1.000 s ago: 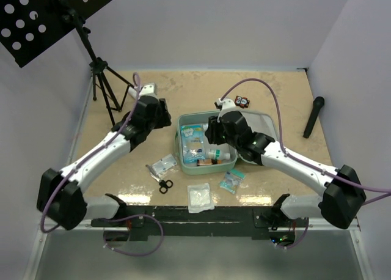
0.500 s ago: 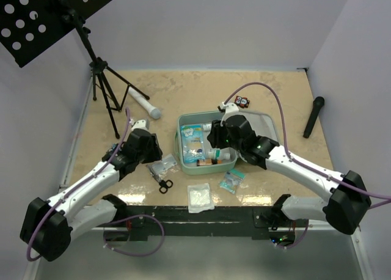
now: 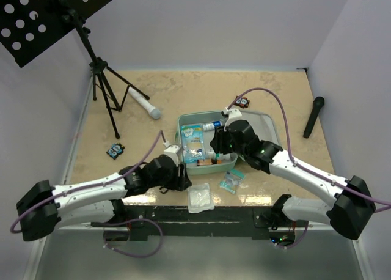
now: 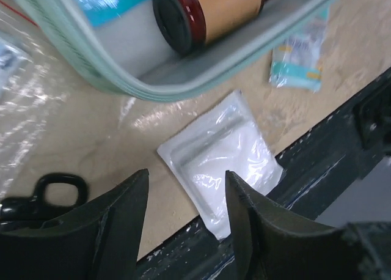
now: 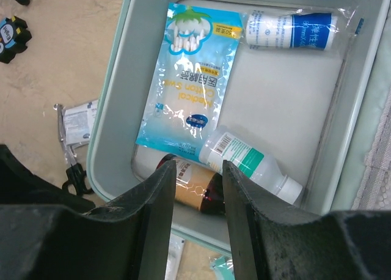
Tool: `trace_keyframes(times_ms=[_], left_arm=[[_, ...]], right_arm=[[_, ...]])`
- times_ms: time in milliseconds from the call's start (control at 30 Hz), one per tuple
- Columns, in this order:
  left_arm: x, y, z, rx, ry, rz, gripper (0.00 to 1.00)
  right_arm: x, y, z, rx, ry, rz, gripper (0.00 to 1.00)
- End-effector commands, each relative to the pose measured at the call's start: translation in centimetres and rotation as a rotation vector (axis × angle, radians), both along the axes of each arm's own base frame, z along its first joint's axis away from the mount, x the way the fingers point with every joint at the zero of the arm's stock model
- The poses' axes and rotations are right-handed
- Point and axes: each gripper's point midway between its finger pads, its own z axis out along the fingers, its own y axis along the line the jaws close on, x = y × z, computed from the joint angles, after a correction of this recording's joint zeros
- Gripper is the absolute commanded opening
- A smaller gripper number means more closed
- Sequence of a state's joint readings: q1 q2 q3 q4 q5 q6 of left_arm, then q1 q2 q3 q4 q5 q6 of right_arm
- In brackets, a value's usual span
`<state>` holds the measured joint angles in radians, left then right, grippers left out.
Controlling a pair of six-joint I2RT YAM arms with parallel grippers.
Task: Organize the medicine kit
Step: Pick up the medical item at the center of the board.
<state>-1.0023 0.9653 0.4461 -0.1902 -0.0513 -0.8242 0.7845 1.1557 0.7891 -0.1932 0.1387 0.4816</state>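
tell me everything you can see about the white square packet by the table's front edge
The white packet is a flat, roughly square pouch of shiny crinkled plastic with a white pad inside. It lies on the tan table, its whole front side over the dark front edge, apart from the green case. Nothing grips it.

mint-green medicine kit (image 5: 109,109), blue-and-white packet (image 5: 189,78)

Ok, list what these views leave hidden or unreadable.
Scissors: left wrist view, only one handle loop shows; the picture's left edge and the left fingers hide the rest.
Brown bottle: right wrist view, right fingers cover part of its label.
Teal packet: top view, print too small to read.
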Motion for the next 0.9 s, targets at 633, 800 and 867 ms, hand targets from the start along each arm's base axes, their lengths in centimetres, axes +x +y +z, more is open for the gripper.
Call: trace_keyframes(times_ms=[633, 800, 867], left_arm=[[-2.9, -3.5, -4.2, 0.107, 0.093, -0.112, 0.51], [-3.0, -3.6, -4.5, 0.117, 0.096, -0.124, 0.41], [-2.9, -3.4, -4.8, 0.125, 0.096, -0.12, 0.37]], right_arm=[[-0.2, -0.5, 2.1, 0.055, -0.026, -0.033, 0.41], [-0.1, -0.4, 2.2, 0.057, -0.03, -0.033, 0.41], [0.0, -0.4, 2.0, 0.051, -0.03, -0.034, 0.41]])
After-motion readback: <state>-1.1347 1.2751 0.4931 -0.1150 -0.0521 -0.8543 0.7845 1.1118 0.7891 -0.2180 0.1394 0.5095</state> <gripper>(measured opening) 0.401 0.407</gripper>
